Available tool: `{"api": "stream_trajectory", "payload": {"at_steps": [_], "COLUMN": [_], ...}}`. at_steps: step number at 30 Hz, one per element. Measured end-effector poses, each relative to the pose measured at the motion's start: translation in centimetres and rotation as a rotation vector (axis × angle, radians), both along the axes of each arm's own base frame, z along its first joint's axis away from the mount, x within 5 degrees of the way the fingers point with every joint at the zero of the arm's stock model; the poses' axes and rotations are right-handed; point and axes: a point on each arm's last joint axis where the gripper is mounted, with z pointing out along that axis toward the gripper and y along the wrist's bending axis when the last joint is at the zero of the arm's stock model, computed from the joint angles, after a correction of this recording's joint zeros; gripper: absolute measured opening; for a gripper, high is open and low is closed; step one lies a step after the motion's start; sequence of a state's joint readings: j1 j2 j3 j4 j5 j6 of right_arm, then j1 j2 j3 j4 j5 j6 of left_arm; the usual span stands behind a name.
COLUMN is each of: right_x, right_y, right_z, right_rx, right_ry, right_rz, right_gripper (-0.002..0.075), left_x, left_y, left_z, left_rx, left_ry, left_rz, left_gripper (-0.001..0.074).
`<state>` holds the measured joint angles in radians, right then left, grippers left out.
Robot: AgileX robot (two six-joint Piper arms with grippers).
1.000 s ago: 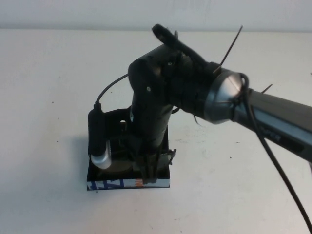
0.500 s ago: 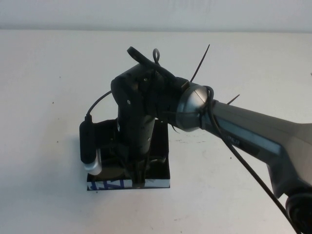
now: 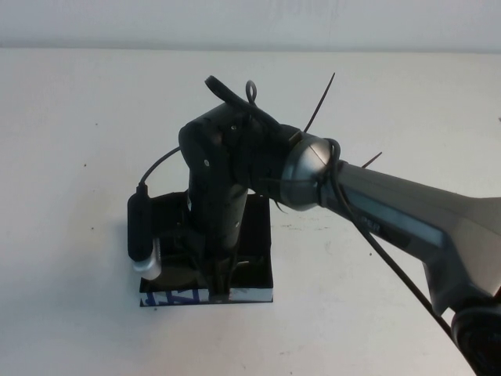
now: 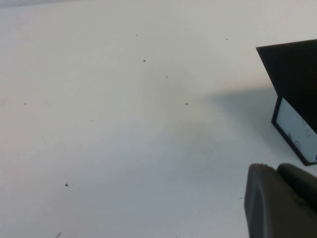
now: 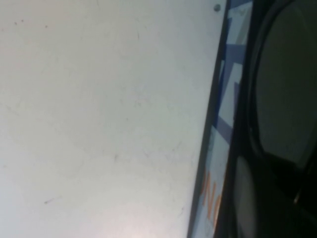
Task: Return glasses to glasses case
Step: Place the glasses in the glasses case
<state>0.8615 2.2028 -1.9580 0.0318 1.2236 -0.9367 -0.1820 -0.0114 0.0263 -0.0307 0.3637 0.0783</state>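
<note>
Right gripper (image 3: 219,283) fills glasses case (image 3: 254,270); surrounding table (image 3: 78,117) open.

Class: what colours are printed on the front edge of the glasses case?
Blue and orange on white, clearest on the glasses case in the right wrist view.

A: What's on the desk (image 4: 124,124)?
B: A corner of the glasses case (image 4: 294,94), black flap raised, white face below it.
A: And the left gripper (image 4: 280,201)?
B: Just beside it, only a dark tip visible.

Blue and orange print on white front edge of glasses case (image 3: 205,296), lower centre of high view; letters not legible. Same print close in right wrist view (image 5: 218,163): orange strokes, unreadable. No other text.
</note>
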Motion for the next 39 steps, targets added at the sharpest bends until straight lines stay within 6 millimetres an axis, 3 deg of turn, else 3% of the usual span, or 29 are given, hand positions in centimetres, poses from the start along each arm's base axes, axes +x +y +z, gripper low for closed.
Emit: {"api": "stream_trajectory", "payload": {"at_steps": [32, 39], "right_x": [0.8, 1.2], "right_y": [-0.2, -0.5], "right_z": [-1.1, -1.4], "right_rx": [-0.017, -0.025], "right_ry": [0.015, 0.013], "right_rz": [-0.018, -0.025], "right_gripper": [0.0064, 0.0172], "left_x": [0.0, 0.0], "left_y": [0.0, 0.0], "left_z": [0.0, 0.0], "left_rx": [0.0, 0.0], "left_ry": [0.0, 0.0], "left_rz": [0.0, 0.0], "left_gripper": [0.0, 0.0]}}
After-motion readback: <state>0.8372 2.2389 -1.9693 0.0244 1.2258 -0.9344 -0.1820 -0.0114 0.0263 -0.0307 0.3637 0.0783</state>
